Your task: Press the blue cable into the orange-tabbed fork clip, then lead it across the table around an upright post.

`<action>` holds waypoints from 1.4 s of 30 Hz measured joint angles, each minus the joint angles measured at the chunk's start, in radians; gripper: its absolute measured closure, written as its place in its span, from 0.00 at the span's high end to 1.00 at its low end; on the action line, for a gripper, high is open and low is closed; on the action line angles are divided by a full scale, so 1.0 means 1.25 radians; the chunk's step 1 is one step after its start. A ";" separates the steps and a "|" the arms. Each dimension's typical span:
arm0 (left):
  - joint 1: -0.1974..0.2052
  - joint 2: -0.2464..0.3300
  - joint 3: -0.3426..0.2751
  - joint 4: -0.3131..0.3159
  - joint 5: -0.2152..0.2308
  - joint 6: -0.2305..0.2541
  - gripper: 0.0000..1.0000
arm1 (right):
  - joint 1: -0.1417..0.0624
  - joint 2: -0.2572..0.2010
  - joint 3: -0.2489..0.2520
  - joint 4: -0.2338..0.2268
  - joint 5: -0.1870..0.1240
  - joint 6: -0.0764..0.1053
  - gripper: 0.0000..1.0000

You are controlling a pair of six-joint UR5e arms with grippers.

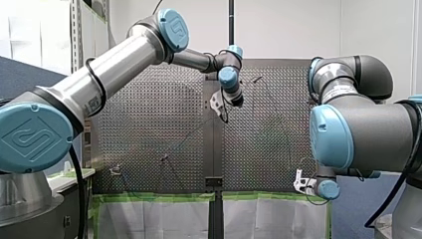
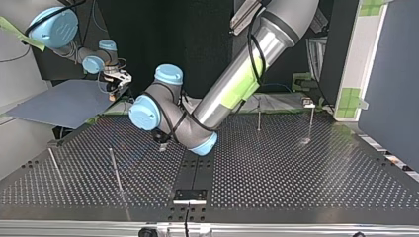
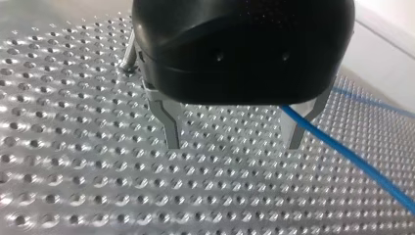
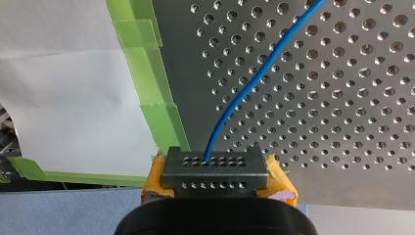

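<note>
- Perforated metal tabletop (image 2: 296, 168) carries everything, with green tape (image 4: 161, 117) and white paper (image 4: 63, 98) along one edge.
- In the right wrist view, my right gripper (image 4: 215, 164) sits just off that taped edge, with yellow pads at its sides. Its jaws look pressed together on the blue cable (image 4: 254, 83).
- The cable enters the tip at its middle and runs away over the holes in a gentle curve until the frame cuts it off.
- In the left wrist view, my left gripper (image 3: 234, 142) hovers low over the tabletop. Its two metal fingers (image 3: 171, 129) are spread wide and not closed on the cable.
- There the cable comes out from behind the black housing just beside one finger, crosses its upper part and leads off across the holes. Whether it touches that finger I cannot tell.
- Beyond that gripper a thin upright post (image 3: 129, 51) stands in the tabletop, well apart from the cable. A second blue stretch runs farther off, toward the edge.
- In the top view, the left gripper is mostly hidden under its own wrist joints near the tabletop's middle. The right gripper is at the far corner on that view's left.
- The blue joint caps (image 1: 30, 134) bear a moulded emblem with no readable letters. A small label (image 1: 93, 105) on my left arm is too small to read.
- In the front view the cable shows only as thin dark lines that are hard to follow.
</note>
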 joint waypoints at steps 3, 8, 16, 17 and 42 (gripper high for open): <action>-0.003 0.007 0.000 -0.011 0.008 -0.008 1.00 | 0.000 0.000 0.000 0.000 0.000 0.000 0.00; -0.008 0.014 -0.009 -0.023 0.008 -0.010 1.00 | 0.001 0.000 0.000 0.000 0.000 0.000 0.00; -0.010 0.035 -0.058 -0.008 0.007 -0.006 1.00 | 0.001 0.000 0.000 0.000 0.000 0.002 0.00; -0.010 0.038 -0.060 -0.008 0.004 -0.005 1.00 | 0.001 0.000 0.000 0.000 0.000 0.002 0.00; -0.035 0.081 -0.065 -0.016 -0.029 0.004 1.00 | 0.002 0.000 0.000 0.002 0.000 0.006 0.00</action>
